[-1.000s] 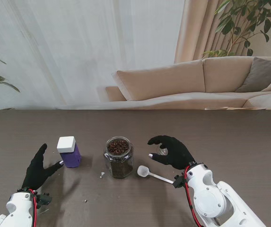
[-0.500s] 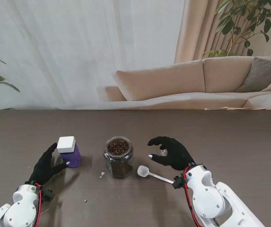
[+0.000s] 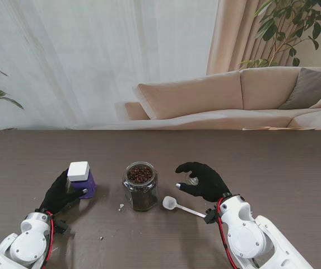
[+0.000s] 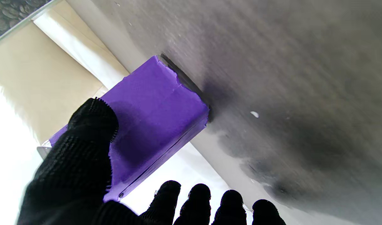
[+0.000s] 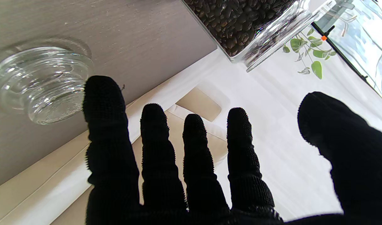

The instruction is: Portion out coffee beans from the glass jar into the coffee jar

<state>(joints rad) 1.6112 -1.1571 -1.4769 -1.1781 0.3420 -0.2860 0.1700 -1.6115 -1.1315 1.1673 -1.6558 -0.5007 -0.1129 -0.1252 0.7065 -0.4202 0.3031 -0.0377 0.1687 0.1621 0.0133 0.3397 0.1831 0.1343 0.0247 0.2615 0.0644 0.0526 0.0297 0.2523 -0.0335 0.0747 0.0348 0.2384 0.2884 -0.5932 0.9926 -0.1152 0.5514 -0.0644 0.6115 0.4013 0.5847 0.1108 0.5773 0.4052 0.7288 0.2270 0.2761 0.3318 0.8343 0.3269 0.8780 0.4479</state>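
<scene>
At lower left of the stand view, the black-gloved left hand [image 3: 61,193] had its thumb against the near face of the purple rectangular coffee jar with a white square lid [image 3: 82,180]. The left wrist view showed the thumb [image 4: 84,137] pressed on the purple wall while the other fingertips sat clear of it, so the grasp was partial: touching, not yet clamped.

At lower centre stood the open faceted glass jar of dark coffee beans [image 3: 140,187], uncapped and near full. A few pale crumbs [image 3: 121,207] lay on the brown table [image 3: 272,162] just beside its base.

Right of centre lay the white plastic scoop [image 3: 171,203], bowl toward the glass jar, handle running toward the right wrist. Beyond it the black-gloved right hand [image 3: 202,180] hovered with fingers spread, holding nothing. A clear glass lid [image 5: 42,84] rested on the table under its fingers.

Judgement: the step in hand was securing the coffee jar for opening. To do it well, the fingers should wrap the far wall opposite the thumb, low on the purple body and clear of the white lid. Squeeze evenly; the light jar could tip or slide.
</scene>
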